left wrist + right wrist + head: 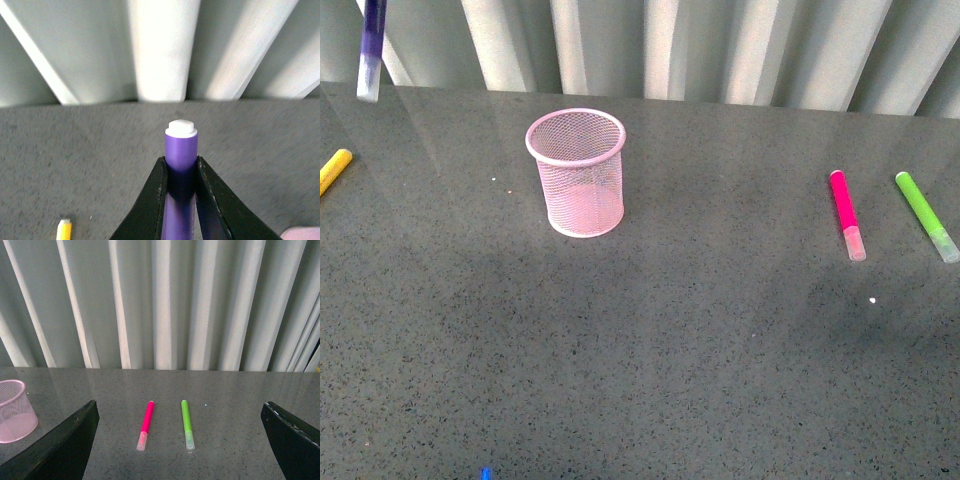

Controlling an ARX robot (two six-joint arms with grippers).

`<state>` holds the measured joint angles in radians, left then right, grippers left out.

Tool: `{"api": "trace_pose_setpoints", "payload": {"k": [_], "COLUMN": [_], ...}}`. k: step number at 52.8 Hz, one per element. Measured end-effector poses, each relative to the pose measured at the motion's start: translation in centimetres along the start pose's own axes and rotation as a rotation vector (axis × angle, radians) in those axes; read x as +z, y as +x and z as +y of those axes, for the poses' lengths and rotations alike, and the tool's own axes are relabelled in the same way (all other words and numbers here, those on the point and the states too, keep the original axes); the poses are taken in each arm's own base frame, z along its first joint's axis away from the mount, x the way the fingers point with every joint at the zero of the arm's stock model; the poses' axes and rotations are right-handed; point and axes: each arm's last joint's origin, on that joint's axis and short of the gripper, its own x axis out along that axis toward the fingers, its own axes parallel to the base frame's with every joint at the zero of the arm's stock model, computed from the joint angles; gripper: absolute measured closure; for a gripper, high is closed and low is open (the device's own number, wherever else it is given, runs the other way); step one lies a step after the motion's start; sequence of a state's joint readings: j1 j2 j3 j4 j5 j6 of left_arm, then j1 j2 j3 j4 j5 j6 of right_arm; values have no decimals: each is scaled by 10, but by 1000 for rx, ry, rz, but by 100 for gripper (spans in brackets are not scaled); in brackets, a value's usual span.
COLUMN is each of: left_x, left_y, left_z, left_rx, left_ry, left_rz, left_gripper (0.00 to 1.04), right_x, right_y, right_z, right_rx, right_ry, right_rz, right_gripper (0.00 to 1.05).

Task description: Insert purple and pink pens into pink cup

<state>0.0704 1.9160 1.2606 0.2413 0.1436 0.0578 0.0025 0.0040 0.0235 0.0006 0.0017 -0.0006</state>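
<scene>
The pink cup (pixel 576 172) stands upright on the grey table, left of centre; it also shows in the right wrist view (pixel 15 411). My left gripper (pixel 181 170) is shut on the purple pen (pixel 180 150). In the front view the purple pen (pixel 371 45) hangs upright, pale cap down, high at the far left, well left of the cup; the gripper itself is out of that view. The pink pen (pixel 846 213) lies on the table at the right, and shows in the right wrist view (pixel 145 424). My right gripper (pixel 180 440) is open and empty, above the table short of the pink pen.
A lime-green marker (pixel 925 215) lies just right of the pink pen, also in the right wrist view (pixel 187 423). A yellow marker (pixel 333 170) lies at the table's left edge, also in the left wrist view (pixel 63 230). Pleated curtains hang behind the table.
</scene>
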Motion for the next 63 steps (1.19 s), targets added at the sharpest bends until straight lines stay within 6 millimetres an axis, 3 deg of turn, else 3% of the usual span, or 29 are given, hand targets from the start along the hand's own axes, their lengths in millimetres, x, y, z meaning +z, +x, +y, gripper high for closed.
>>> {"api": "trace_pose_setpoints", "payload": {"k": [5, 11, 17, 25, 41, 63], "left_x": [8, -6, -35, -70, -94, -103], "left_y": [-30, -54, -60, -53, -34, -29], "left_z": [-21, -61, -102, -145, -148, -148], "left_rx": [-36, -95, -151, -176, -134, -125], "left_ry": [-80, -168, -206, -262, -271, -267], "left_rz": [-197, -383, -479, -541, -532, -507], "left_gripper": [92, 92, 92, 92, 92, 92], "right_x": [0, 0, 0, 0, 0, 0], "right_y": [0, 0, 0, 0, 0, 0], "right_z": [0, 0, 0, 0, 0, 0], "right_rx": [0, 0, 0, 0, 0, 0], "right_ry": [0, 0, 0, 0, 0, 0], "right_rz": [0, 0, 0, 0, 0, 0], "right_gripper": [7, 7, 7, 7, 7, 7]}}
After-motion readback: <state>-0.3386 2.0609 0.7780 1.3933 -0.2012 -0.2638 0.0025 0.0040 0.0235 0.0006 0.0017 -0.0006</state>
